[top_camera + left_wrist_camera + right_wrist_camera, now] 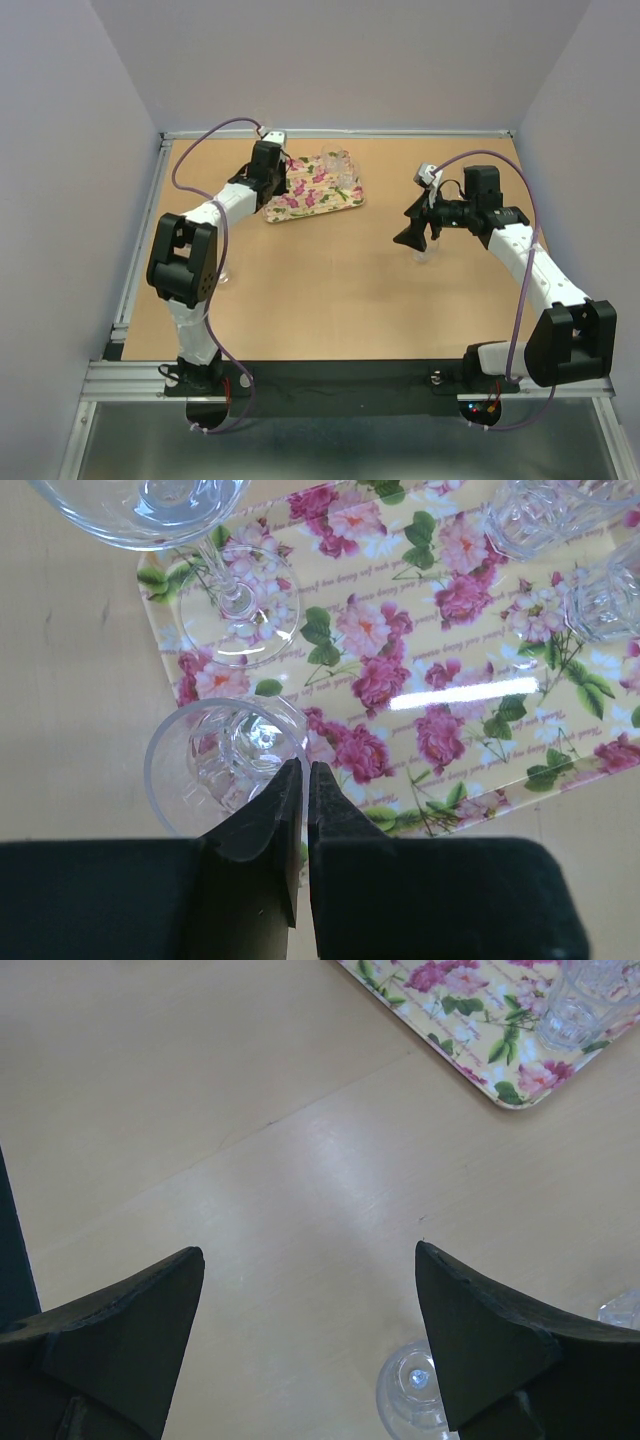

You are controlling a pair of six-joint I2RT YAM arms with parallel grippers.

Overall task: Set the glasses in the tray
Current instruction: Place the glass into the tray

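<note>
the left gripper [307, 770] is seen pressed nearly together, pinching the wall of a clear tumbler [215, 770] at the lower left of the left wrist view. the tumbler is held over the lower-left corner of the flowered tray [470, 730]; whether its base lies fully inside the rim cannot be told.

if it were released astride the rim, it would likely tip or slide onto the table [200, 1110]. a thin pinch on slick glass could also let it swivel. the stemmed glass [235, 600] just above could be knocked when the fingers are drawn back.

the right gripper [310, 1252] is spread wide and nothing is held. a small glass [412, 1392] is seen at the bottom of the right wrist view, close to the right-hand finger rather than centred. an uncorrected descent could put that finger on the rim and topple it. a second glass [625, 1310] at the right edge could be clipped.

the tray's middle is left open, while two tumblers [530, 515] crowd its upper right. in the top view, bare table lies between the tray and the right gripper.
</note>
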